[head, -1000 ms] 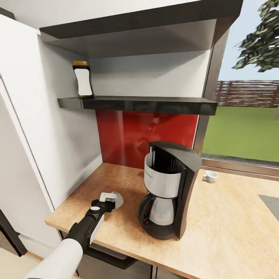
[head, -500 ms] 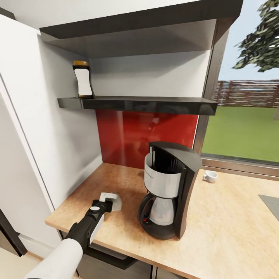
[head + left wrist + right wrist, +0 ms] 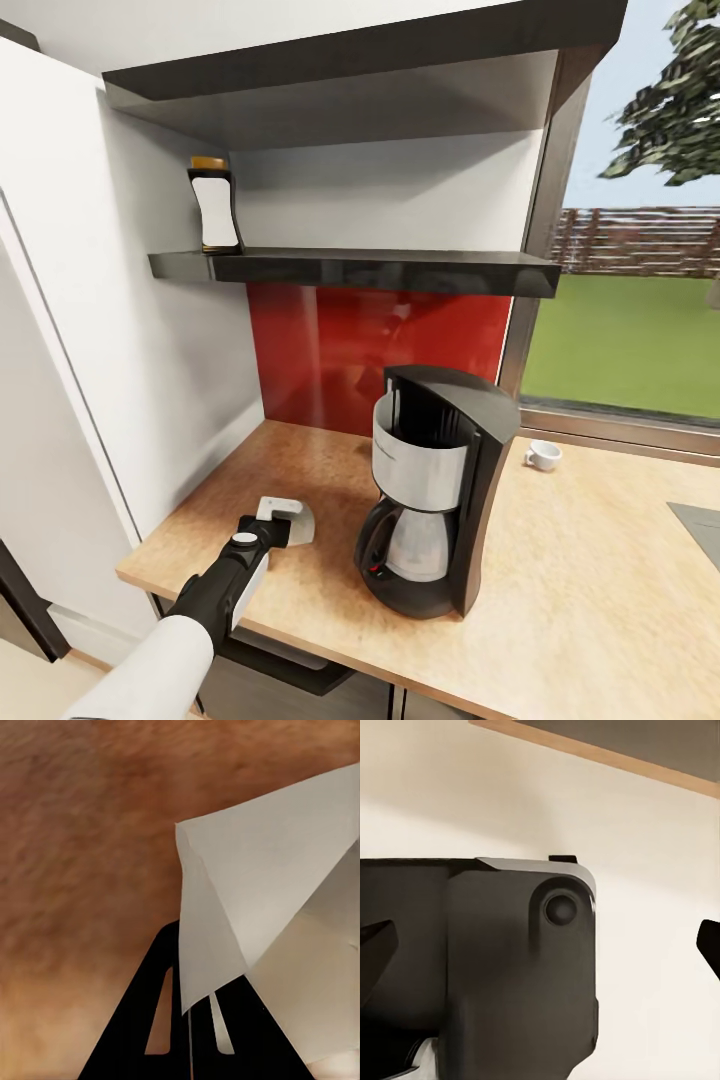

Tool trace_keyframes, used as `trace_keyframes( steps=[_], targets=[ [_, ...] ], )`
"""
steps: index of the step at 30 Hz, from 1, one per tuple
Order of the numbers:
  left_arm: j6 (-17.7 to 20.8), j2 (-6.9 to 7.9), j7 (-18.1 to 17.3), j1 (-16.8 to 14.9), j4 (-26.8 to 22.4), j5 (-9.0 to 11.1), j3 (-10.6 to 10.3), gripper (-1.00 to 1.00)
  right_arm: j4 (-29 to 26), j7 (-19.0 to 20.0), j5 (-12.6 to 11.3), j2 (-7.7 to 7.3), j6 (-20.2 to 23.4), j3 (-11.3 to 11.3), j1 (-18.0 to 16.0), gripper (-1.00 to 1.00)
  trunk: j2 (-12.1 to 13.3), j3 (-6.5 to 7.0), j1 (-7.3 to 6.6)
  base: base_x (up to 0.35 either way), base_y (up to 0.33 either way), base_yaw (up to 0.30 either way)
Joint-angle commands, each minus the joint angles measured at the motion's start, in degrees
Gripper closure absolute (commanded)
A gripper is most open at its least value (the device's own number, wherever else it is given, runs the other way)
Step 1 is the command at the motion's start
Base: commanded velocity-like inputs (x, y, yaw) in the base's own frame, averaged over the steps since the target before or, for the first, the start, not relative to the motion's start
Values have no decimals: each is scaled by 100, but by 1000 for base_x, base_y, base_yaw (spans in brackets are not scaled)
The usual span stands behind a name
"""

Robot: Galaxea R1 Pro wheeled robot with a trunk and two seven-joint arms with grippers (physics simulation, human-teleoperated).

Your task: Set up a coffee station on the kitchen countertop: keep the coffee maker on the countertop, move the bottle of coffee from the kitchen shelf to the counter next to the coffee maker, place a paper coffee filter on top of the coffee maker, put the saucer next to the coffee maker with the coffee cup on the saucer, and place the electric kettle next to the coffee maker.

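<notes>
The black coffee maker (image 3: 440, 490) stands on the light-wood kitchen countertop (image 3: 600, 600), its glass carafe facing me. To its left, my left gripper (image 3: 287, 524) rests low over the worktop, shut on the white paper coffee filter (image 3: 300, 522). In the left wrist view, the filter (image 3: 277, 915) fans out from between the black fingers (image 3: 161, 1012). The bottle of coffee (image 3: 213, 205) stands at the left end of the black kitchen shelf (image 3: 380, 270). A white coffee cup (image 3: 543, 455) sits by the window behind the machine. My right gripper (image 3: 540, 945) hangs open beside my dark body.
A tall white cabinet side (image 3: 60, 400) bounds the counter on the left, and a red backsplash (image 3: 330, 350) closes the back. A corner of the steel sink (image 3: 700, 525) shows at the right edge. An upper shelf (image 3: 350, 90) overhangs the bottle.
My left gripper and the filter have sunk slightly toward the countertop and drawn back a little. Nothing else has moved.
</notes>
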Motion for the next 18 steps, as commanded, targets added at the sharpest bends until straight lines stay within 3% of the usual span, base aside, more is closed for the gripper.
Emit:
trace_keyframes(
  steps=[1,18],
  targets=[
    [38,2,12,-1,-3,-60,-19,100,5,-19,34,3,-20,-26,-1,-100,-3,-3,2,0,0,0],
    [42,2,12,2,-3,-60,-20,100,5,-19,34,-2,-20,-26,-3,-100,-3,-3,2,0,0,0]
  ],
)
